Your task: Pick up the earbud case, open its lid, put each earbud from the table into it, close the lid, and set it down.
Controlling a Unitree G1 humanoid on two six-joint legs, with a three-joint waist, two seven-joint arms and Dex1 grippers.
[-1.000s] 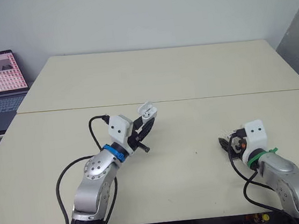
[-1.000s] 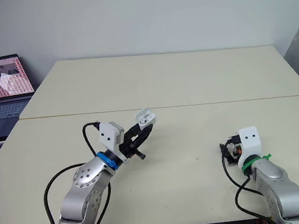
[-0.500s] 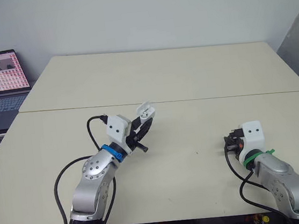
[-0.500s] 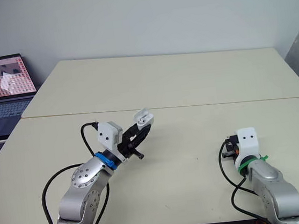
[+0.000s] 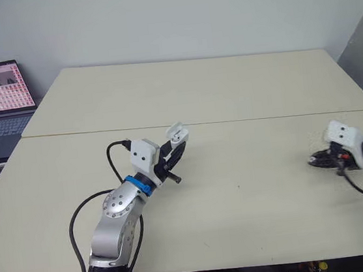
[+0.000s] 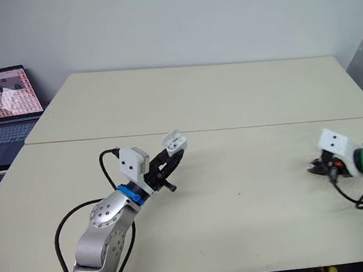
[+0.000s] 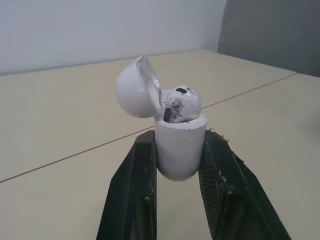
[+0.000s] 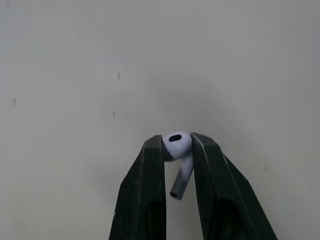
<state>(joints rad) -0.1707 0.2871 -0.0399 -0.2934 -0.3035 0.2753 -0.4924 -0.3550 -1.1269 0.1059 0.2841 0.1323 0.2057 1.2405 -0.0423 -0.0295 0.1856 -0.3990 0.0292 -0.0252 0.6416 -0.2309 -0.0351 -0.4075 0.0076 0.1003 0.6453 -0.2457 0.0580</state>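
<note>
The two head views look from above and behind the arms, forward and down across the table (image 5: 241,83) to the wall (image 5: 167,13). They share nearly the whole scene; the right eye view sits a little to one side and takes in more of the laptop (image 6: 3,97) at the left edge. The left wrist view looks from close along the left gripper (image 7: 180,139), almost level over the tabletop, with the earbud case (image 7: 181,150) large between its fingers. The right wrist view looks from close, steeply down along the right gripper (image 8: 177,142) at bare tabletop, the held earbud (image 8: 180,164) in front.
</note>
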